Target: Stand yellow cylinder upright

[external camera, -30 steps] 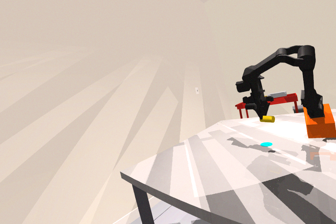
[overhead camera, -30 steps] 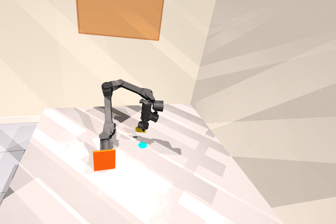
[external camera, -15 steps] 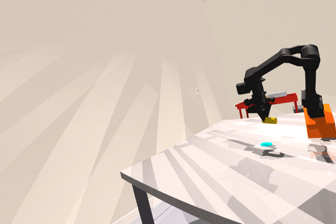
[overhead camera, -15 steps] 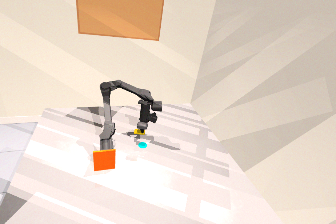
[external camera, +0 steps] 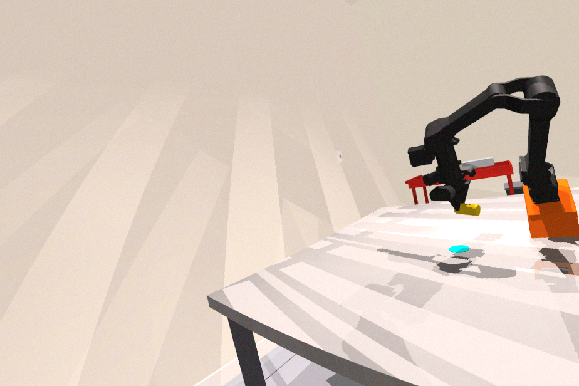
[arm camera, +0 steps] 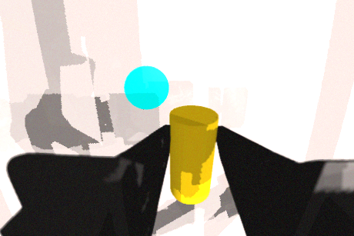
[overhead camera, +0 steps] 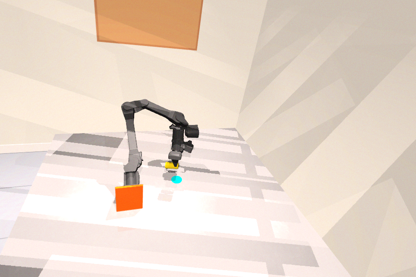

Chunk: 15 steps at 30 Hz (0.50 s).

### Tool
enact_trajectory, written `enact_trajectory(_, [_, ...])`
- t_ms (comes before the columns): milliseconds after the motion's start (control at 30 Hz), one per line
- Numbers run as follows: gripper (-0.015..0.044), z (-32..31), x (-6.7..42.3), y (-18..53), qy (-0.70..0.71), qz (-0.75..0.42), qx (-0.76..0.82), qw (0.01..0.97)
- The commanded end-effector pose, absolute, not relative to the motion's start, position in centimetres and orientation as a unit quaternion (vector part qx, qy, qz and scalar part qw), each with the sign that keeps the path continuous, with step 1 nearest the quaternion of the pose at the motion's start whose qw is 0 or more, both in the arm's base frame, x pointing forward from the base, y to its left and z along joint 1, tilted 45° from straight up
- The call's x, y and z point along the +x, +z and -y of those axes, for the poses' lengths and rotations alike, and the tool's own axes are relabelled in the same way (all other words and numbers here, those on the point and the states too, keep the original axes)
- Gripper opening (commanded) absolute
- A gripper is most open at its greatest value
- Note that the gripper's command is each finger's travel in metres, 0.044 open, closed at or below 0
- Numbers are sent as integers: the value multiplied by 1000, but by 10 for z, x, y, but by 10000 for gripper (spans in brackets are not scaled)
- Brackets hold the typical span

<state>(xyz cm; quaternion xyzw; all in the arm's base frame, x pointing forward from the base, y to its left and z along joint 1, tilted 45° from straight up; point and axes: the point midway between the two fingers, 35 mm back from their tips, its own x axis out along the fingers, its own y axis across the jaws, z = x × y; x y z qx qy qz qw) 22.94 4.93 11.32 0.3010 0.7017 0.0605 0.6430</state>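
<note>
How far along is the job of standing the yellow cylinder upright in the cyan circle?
Done: the gripper is shut on the yellow cylinder and holds it above the table. In hand: carrying it; the exterior view shows it lying roughly level, not upright, and short of the cyan circle. Left: tip it upright, lower it inside the circle, release, withdraw.

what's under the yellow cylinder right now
Only patterned table top and shadow. The yellow cylinder hangs lying sideways in the tool, lifted off the table. The cyan circle lies apart, nearer the exterior camera. The fingers hide some table in the wrist view.
</note>
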Motion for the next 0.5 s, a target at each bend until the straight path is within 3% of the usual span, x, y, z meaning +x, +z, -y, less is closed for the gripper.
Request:
enact_trajectory(0, [105, -50, 227, 110, 49, -703, 292, 647])
enact_trajectory(467, [105, -51, 223, 103, 21, -698, 262, 667])
